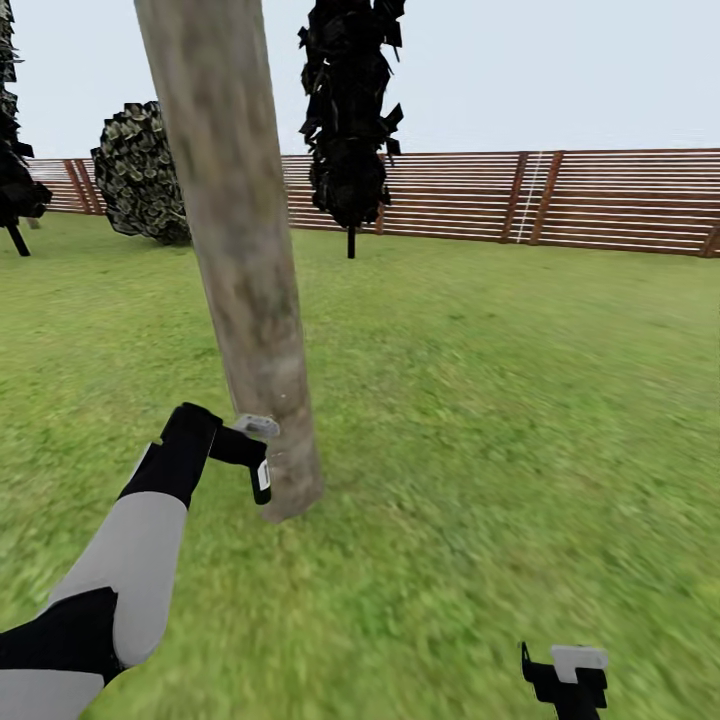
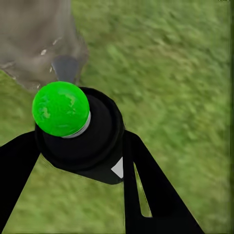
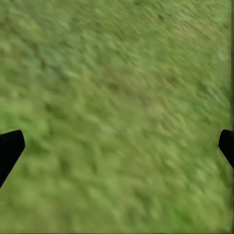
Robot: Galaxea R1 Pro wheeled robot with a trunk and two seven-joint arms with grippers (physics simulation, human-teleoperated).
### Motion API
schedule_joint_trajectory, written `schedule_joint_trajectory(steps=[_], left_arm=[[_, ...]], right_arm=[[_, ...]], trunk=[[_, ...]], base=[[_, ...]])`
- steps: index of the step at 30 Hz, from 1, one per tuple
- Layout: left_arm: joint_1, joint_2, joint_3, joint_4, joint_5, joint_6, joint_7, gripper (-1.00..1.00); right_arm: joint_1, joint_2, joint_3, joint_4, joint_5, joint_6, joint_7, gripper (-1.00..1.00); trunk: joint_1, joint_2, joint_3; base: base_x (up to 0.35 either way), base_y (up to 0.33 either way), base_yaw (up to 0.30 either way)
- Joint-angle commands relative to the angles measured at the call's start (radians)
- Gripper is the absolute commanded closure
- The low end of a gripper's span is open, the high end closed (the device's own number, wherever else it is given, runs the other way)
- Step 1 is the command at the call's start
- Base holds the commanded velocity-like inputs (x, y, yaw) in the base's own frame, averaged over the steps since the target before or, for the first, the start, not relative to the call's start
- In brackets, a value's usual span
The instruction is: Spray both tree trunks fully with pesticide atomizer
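Pesticide atomizer [image 2: 78, 131]: a round black bottle with a glossy green top, clamped between the left gripper's [image 2: 73, 161] black fingers close to the base of the mottled grey-tan tree trunk [image 1: 240, 250]. Right gripper [image 3: 117, 146] spread wide, empty, over blurred grass [image 3: 117, 87].

The thick mottled grey-tan tree trunk [image 1: 245, 260] is rising from the wide green grass lawn [image 1: 480, 400] left of centre, leaning slightly. The robot's left gripper [image 1: 262, 455] is sitting just left of the trunk's base, clamping the small dark round-bodied atomizer bottle with a green top [image 2: 78, 129], whose top is lying close beside the bark. The right gripper [image 1: 570, 680] is hanging near the lower right over bare grass, well apart from the trunk. Behind the trunk, a round dark leafy bush [image 1: 140, 175] is standing to the left and a dark narrow columnar tree [image 1: 350, 120] to the right, both before the brown horizontal-slat wooden fence [image 1: 560, 195] running across the back.
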Motion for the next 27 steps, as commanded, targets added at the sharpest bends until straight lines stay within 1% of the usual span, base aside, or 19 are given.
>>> schedule_joint_trajectory(steps=[1, 11, 15, 19, 20, 21, 23, 27], left_arm=[[-0.001, -0.002, 0.005, -0.001, -0.009, 0.004, -0.010, 1.00], [0.001, 0.001, 0.005, -0.001, -0.010, 0.003, -0.008, 1.00], [0.007, 0.005, 0.005, -0.001, -0.011, 0.003, -0.008, 1.00], [0.010, 0.019, 0.012, 0.000, -0.012, -0.001, -0.006, 1.00], [0.011, 0.026, 0.012, 0.000, -0.012, -0.002, -0.006, 1.00], [0.011, 0.040, 0.013, 0.000, -0.011, -0.003, -0.005, 1.00], [0.014, 0.054, 0.009, 0.001, -0.011, -0.003, -0.005, 1.00], [0.015, 0.049, 0.004, 0.002, -0.011, -0.003, 0.011, 1.00]], right_arm=[[-0.001, 0.000, -0.007, 0.001, 0.011, -0.002, -0.004, -1.00], [-0.001, 0.000, -0.007, 0.001, 0.012, -0.002, -0.003, -1.00], [-0.001, 0.001, -0.007, 0.001, 0.012, -0.002, -0.003, -1.00], [-0.001, 0.001, -0.007, 0.001, 0.012, -0.002, -0.003, -1.00], [-0.001, 0.001, -0.007, 0.001, 0.012, -0.002, -0.003, -1.00], [-0.001, 0.001, -0.007, 0.001, 0.012, -0.002, -0.003, -1.00], [-0.001, 0.002, -0.007, 0.001, 0.012, -0.002, -0.002, -1.00], [-0.001, 0.000, -0.007, 0.001, 0.012, -0.002, -0.003, -1.00]], trunk=[[0.000, 0.000, -0.001], [0.000, 0.000, -0.001], [0.000, 0.000, -0.001], [0.000, 0.000, -0.001], [0.000, 0.000, -0.001], [0.000, 0.000, -0.001], [0.000, 0.000, -0.001], [0.000, 0.000, -0.001]], base=[[0.000, -0.273, 0.000], [0.000, -0.273, 0.004], [0.000, -0.273, 0.197], [0.000, -0.273, 0.268], [0.000, -0.273, 0.275], [0.000, -0.273, 0.276], [0.000, -0.273, 0.168], [0.000, -0.273, 0.018]])
